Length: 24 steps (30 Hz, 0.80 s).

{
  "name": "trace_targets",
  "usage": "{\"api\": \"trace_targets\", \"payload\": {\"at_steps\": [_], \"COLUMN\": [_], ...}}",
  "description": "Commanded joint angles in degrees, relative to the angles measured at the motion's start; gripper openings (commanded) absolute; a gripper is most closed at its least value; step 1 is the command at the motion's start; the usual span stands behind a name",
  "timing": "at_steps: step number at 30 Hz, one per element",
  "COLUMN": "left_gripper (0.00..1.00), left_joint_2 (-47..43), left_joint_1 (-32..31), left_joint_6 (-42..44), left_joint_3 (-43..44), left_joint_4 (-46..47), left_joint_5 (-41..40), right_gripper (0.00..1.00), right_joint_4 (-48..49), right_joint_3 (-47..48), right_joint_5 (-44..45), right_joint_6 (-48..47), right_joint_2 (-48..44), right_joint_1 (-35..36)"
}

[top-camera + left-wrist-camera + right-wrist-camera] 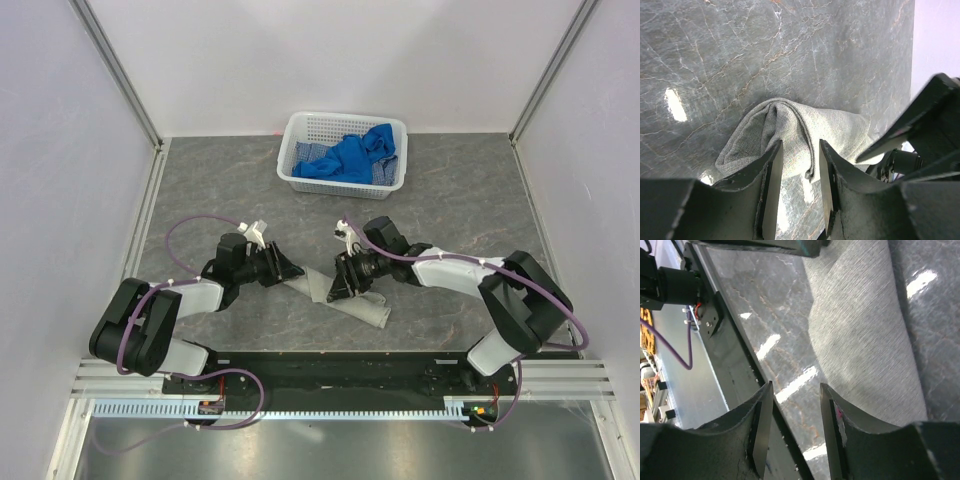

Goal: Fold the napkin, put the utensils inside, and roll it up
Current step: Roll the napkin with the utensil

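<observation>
Stone table [200, 180], arms [190, 298] [450, 270] bent over napkin [365, 310]

We find the napkin [358, 309] lying slantwise on the table [460, 200] at near centre, with the left gripper [293, 274] at its far-left end and the right gripper [337, 290] over its middle. Behind them, at far centre, stands the basket [293, 178], with cloths [350, 158] in it.

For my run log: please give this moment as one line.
napkin: folded strip | left gripper: open, at its end | right gripper: open, empty | fork: unseen
</observation>
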Motion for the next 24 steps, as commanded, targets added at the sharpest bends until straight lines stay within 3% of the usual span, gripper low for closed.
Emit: {"api": "trace_targets", "payload": {"at_steps": [1,10,18,24], "left_gripper": [0.41,0.41,0.43,0.63], "left_joint_2": [0.3,0.2,-1.6,-11.2], "left_joint_1": [-0.1,-0.1,-0.1,0.1], "left_joint_6": [2.8,3.3,4.9,9.1], "left_joint_3": [1.7,1.9,3.2,8.5], "left_joint_4": [0.4,-0.4,-3.6,-17.4], "left_joint_5": [-1.3,-1.3,-0.7,-4.9], "right_gripper": [0.51,0.50,0.52,0.64], "right_joint_4": [0.0,-0.9,-0.7,-6.4], "right_joint_3": [-2.9,-8.7,-6.7,-4.5], "right_joint_5": [0.8,2.2,0.5,-0.9], "right_joint_6": [2.6,3.1,0.0,-3.7], "right_joint_2": [-4.6,-4.3,-0.7,-6.5], "right_joint_1": [-0.4,-2.8,-3.3,-3.3]}}
